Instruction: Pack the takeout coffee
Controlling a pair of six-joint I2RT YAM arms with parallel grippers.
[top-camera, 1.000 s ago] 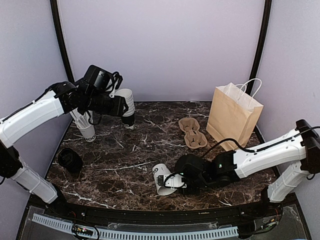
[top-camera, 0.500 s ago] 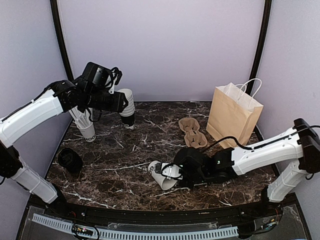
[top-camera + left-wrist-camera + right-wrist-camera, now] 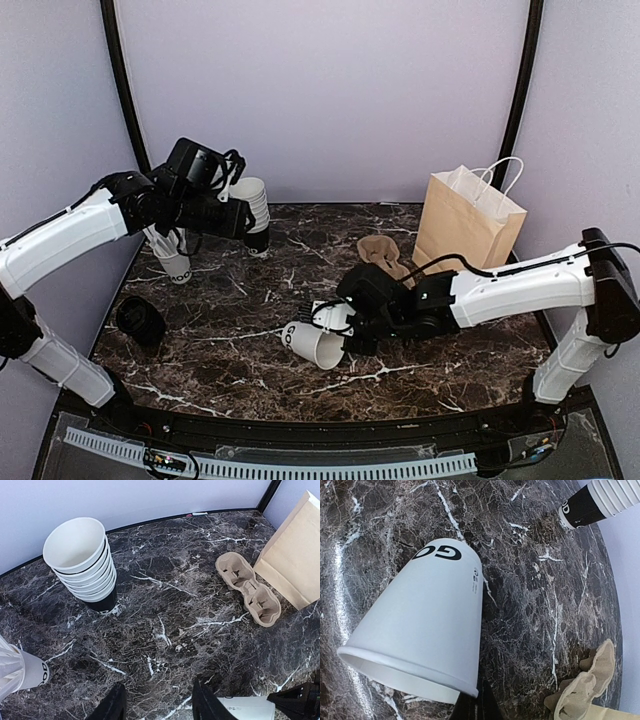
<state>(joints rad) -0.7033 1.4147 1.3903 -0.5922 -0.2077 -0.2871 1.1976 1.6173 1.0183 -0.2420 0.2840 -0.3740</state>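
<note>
right gripper (image 3: 342, 330): jaws clenched on rim of white cup (image 3: 312, 345), cup on its side mid bench (image 3: 230, 300), mouth toward right. left gripper (image 3: 159, 706): jaws released, nothing in them, up over far left by cup stack (image 3: 82, 560). brown bag (image 3: 465, 230) far right.

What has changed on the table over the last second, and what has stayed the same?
The right gripper closed on the rim of the lidless white cup lying on its side and moved it left, away from the arm bases. The left gripper stayed open near the stack of cups; paper bag and cup carrier did not move.
</note>
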